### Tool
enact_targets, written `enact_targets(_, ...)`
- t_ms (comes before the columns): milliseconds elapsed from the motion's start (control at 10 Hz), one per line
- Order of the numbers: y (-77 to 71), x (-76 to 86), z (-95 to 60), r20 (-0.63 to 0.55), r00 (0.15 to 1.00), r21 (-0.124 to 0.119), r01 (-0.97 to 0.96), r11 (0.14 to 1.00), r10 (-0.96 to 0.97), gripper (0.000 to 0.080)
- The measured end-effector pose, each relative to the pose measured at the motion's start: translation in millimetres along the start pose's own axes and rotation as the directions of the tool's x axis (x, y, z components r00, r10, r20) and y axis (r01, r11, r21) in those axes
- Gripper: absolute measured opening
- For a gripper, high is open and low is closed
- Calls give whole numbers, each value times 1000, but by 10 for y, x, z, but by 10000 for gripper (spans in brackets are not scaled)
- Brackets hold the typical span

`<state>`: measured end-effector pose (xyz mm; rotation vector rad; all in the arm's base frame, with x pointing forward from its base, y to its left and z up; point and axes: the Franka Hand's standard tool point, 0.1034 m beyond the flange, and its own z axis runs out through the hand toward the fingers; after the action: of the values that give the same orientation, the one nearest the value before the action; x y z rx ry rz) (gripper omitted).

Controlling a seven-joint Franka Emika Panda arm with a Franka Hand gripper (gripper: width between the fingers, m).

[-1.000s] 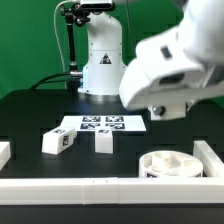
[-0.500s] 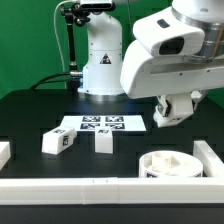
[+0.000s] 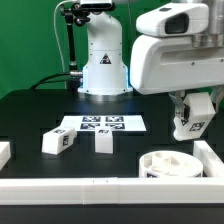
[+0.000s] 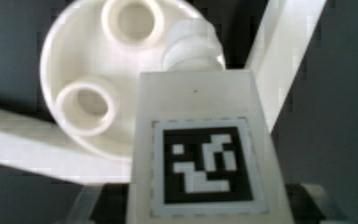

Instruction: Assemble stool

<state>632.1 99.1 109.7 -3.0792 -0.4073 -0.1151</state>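
Nearest the camera, the front rail runs across six o'clock. In the corner it makes with the side rail, down at five o'clock, sits the seat with its sockets facing up. That looks like a deliberate spot: two rails at its back should brace it when a leg gets pushed or twisted in.

Right above it, at about three o'clock, the gripper hangs with its jaws closed tight on the held leg, tag face out. The leg is clear of the seat and not yet in. The wrist view shows why it's carried this way. Past the held leg lies the seat, with one socket and another socket both open, so the arm seems to be lining the leg's end up over a hole. Which hole, I can't tell.

Out on the dark table, one loose leg lies at eight o'clock and a second loose leg sits nearer the centre. They're apart from each other in open space, easy to reach and apparently waiting their turn. With all three legs out of the seat, this reads as the first fitting.

Just behind them, toward twelve, the marker board lies flat. Farthest back, at twelve o'clock, stands the robot base.
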Motion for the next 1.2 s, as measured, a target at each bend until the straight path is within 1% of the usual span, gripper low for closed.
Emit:
enact_targets(200, 15, 67, 5, -155, 988, -17, 3, 1000, -6, 338)
enact_targets(300, -1, 46, -12, -187, 982, -21, 4, 1000, -8, 338)
enact_targets(400, 11, 138, -84, -283, 959, -29, -1, 1000, -7, 338)
enact_targets(500, -2, 172, -121, -353, 936, -32, -9, 999, -3, 338)
enact_targets(600, -21, 185, -143, -397, 918, -37, -9, 999, -7, 338)
enact_targets(700, 21, 220, -177, -515, 856, -63, 0, 998, -32, 338)
enact_targets(800, 37, 175, -104, -541, 840, -69, -2, 998, -36, 338)
enact_targets(900, 50, 194, -114, -578, 815, -79, 0, 997, -45, 338)
enact_targets(1000, 29, 154, -54, -568, 822, -76, 2, 997, -45, 338)
enact_targets(1200, 3, 74, 13, -554, 831, -74, 6, 997, -47, 338)
